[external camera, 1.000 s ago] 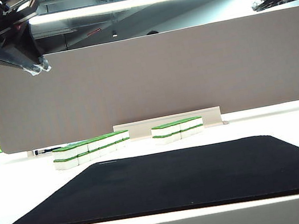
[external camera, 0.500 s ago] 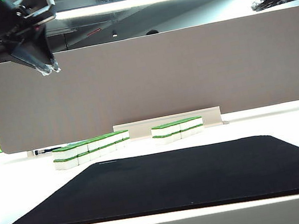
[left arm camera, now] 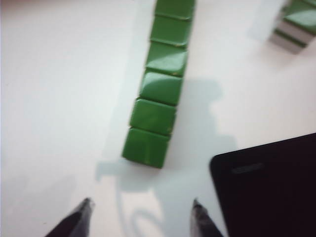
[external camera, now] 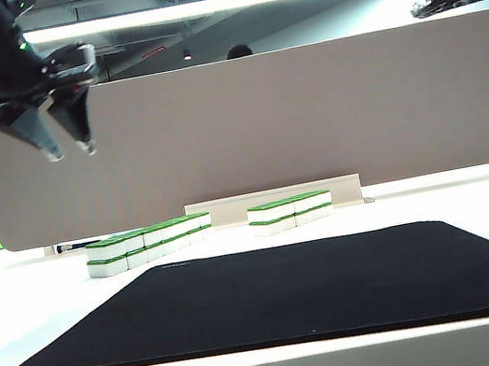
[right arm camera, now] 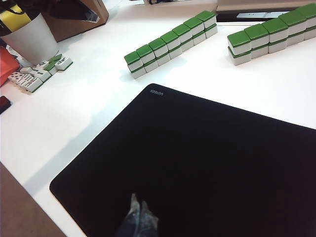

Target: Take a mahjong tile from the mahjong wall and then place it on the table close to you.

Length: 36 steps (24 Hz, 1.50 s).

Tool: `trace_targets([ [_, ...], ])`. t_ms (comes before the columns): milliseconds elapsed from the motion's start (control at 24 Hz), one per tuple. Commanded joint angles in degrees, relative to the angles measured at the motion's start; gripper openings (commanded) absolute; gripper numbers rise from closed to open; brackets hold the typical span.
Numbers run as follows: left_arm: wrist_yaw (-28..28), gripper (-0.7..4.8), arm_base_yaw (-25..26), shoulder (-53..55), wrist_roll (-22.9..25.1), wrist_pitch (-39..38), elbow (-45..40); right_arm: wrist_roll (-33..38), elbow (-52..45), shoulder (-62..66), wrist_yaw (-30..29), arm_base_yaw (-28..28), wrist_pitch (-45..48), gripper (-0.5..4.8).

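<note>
The mahjong wall stands as two short rows of white tiles with green tops, stacked two high: a left row (external camera: 146, 242) and a right row (external camera: 291, 210) behind the black mat. My left gripper (external camera: 69, 150) hangs high above the left row, open and empty. In the left wrist view its open gripper (left arm camera: 141, 204) points down at the near end of that row (left arm camera: 157, 106), well short of touching it. My right gripper (right arm camera: 138, 203) is shut and empty over the black mat (right arm camera: 197, 163). The white table (external camera: 22, 317) surrounds the mat.
A grey partition (external camera: 308, 115) runs behind the wall. In the right wrist view a paper cup (right arm camera: 30, 39), a cardboard box (right arm camera: 74, 15) and several loose tiles (right arm camera: 38, 73) sit at the table's far side. The mat's corner (left arm camera: 266, 182) lies beside the left row.
The left gripper has moved at about the same height, turned to point downward, and its jaws have opened. The right arm and the tiles have not moved.
</note>
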Motion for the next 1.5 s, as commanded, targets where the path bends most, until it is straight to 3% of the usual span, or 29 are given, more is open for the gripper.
trace_targets([
  [42,0.1,2.49,1.6,2.4,2.0,-3.0,3.8,0.0,0.2,-0.2,-0.3,0.0,0.6,-0.01],
  [250,0.2,3.69,2.3,6.4,4.5,-6.1,7.5,0.0,0.2,-0.2,-0.3,0.0,0.6,-0.01],
  [583,0.3,3.87,2.3,11.8,7.8,-7.0,8.9,0.0,0.2,-0.2,-0.3,0.0,0.6,-0.01],
  [791,0.5,4.76,2.1,14.7,9.5,-7.8,8.9,0.0,0.2,-0.2,-0.3,0.0,0.6,-0.01],
  [1208,-0.2,4.79,-0.5,17.2,12.0,-3.3,8.9,0.0,0.2,-0.2,-0.3,0.0,0.6,-0.01],
  [1499,-3.9,4.79,-1.0,18.8,13.3,0.0,8.9,0.0,0.2,-0.2,-0.3,0.0,0.5,-0.01],
])
